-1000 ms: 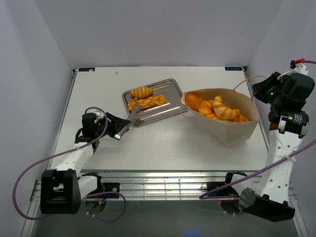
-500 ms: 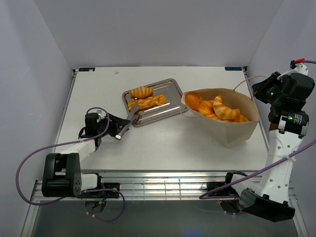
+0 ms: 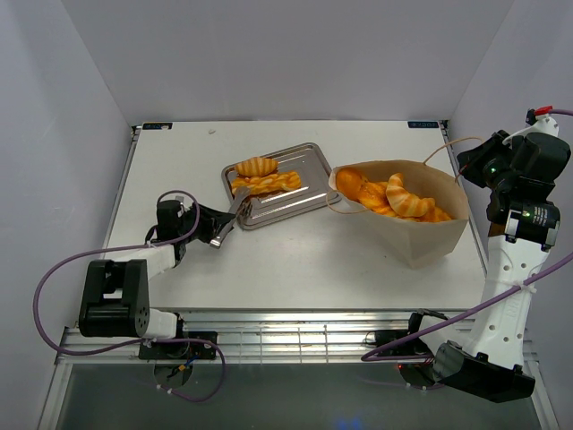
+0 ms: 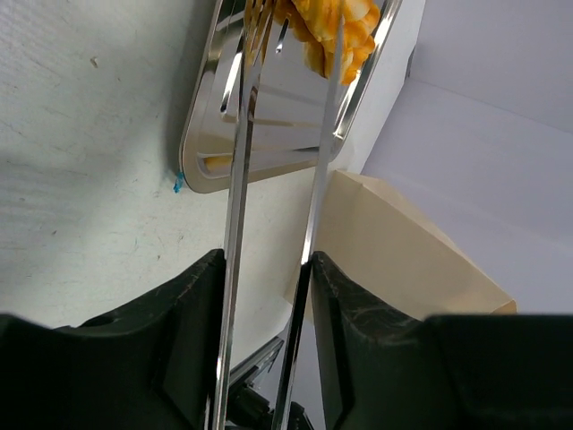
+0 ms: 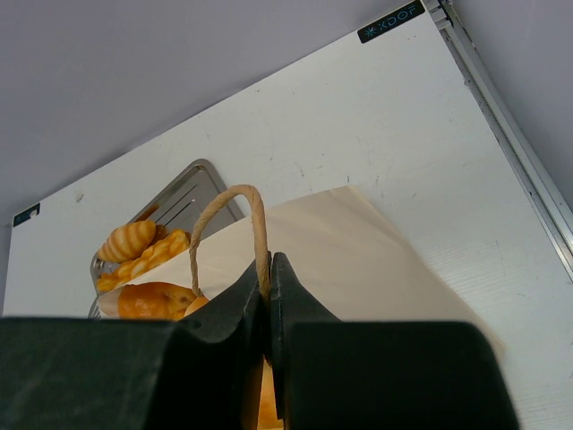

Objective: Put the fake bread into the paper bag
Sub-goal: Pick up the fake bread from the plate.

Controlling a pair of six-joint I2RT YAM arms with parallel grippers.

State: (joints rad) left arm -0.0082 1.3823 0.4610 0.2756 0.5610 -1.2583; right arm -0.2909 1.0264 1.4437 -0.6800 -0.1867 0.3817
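The cream paper bag (image 3: 430,235) lies tilted at the right of the table, its mouth facing up, with several glossy orange pastries (image 3: 394,199) inside. Two more pastries sit on the silver tray (image 3: 300,197): a twisted loaf (image 3: 257,167) and a long braided piece (image 3: 265,184). My left gripper (image 3: 211,230) holds metal tongs (image 3: 233,215), whose tips reach the braided piece (image 4: 336,27) at the tray's edge. My right gripper (image 5: 271,273) is shut on the bag's string handle (image 5: 235,224) and holds it up.
The tray (image 4: 277,125) lies just left of the bag's mouth. White walls close the table on three sides. Purple cables loop from both arm bases at the near edge.
My left gripper with the tongs has moved a little farther from the near edge toward the tray. The right arm and the bag have not moved.
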